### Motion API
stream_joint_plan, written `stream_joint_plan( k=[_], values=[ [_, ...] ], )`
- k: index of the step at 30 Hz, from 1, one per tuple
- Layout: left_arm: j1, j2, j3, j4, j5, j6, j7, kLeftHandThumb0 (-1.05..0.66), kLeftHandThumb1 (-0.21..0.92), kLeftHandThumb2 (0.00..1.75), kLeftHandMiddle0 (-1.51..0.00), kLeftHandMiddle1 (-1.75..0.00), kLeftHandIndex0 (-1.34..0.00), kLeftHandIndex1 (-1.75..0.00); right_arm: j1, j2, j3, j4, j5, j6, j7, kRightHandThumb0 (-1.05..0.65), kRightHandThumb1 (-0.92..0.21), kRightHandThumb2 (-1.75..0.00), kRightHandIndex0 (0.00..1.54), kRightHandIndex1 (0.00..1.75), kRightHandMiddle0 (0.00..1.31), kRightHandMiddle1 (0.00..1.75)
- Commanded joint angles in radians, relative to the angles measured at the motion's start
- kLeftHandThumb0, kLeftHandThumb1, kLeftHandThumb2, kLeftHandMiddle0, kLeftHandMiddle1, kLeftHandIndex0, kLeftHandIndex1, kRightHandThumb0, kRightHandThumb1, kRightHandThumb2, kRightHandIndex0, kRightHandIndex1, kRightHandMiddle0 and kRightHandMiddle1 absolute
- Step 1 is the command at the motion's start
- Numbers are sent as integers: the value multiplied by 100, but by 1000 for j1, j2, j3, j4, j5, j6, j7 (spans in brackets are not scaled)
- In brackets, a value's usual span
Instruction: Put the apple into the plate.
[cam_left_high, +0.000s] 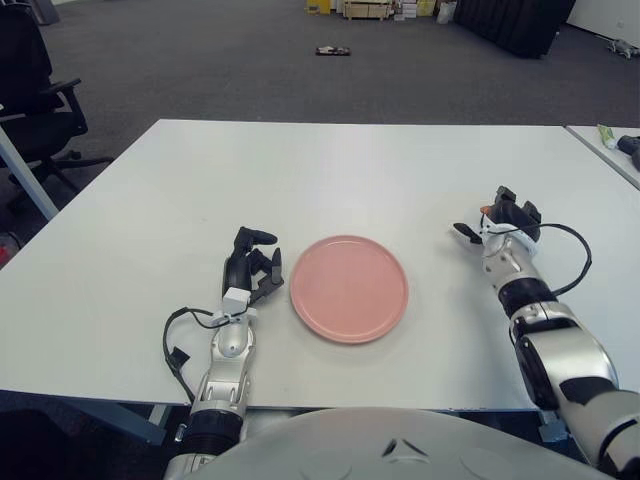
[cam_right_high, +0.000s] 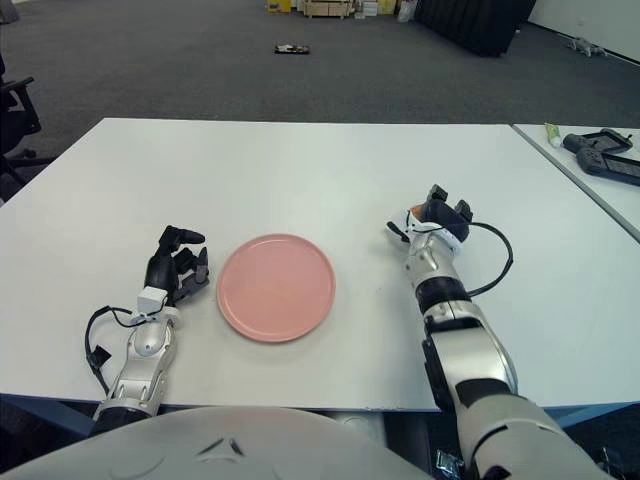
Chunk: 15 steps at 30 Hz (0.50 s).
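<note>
The plate (cam_left_high: 349, 288) lay bare, so the task was barely begun. To its right, the right hand (cam_left_high: 508, 217) was open at the apple (cam_left_high: 485, 210), only a reddish sliver showing, grasp unconfirmed; the left hand (cam_left_high: 251, 272) sat just left of the plate, fingers loosely curled, holding nothing

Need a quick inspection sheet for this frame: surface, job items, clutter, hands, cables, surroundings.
Surface: white table, no marks seen.
Job's things: pink plate at front centre, holding nothing; apple mostly hidden under the right hand, only a reddish sliver visible.
Clutter: nothing seen.
Hands: right hand open at the apple, right of the plate; left hand beside the plate's left edge, fingers curled, holding nothing.
Cables: black cable looping off the right wrist; another at the left forearm.
Surroundings: office chair far left; grey floor.
</note>
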Motion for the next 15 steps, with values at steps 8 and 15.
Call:
stream_joint_plan(
  k=[8,15],
  values=[
    [9,4,3,7,-5,14,-4,-40,61,95,-80,-175,-39,-175,-23,32,56,145,43,67,99,-69,-63,-64,0,0,0,42],
    [10,5,2,6,0,14,0,-40,61,95,-81,-175,-39,-175,-29,33,88,176,47,71,133,-70,-67,-67,0,0,0,44]
  ],
)
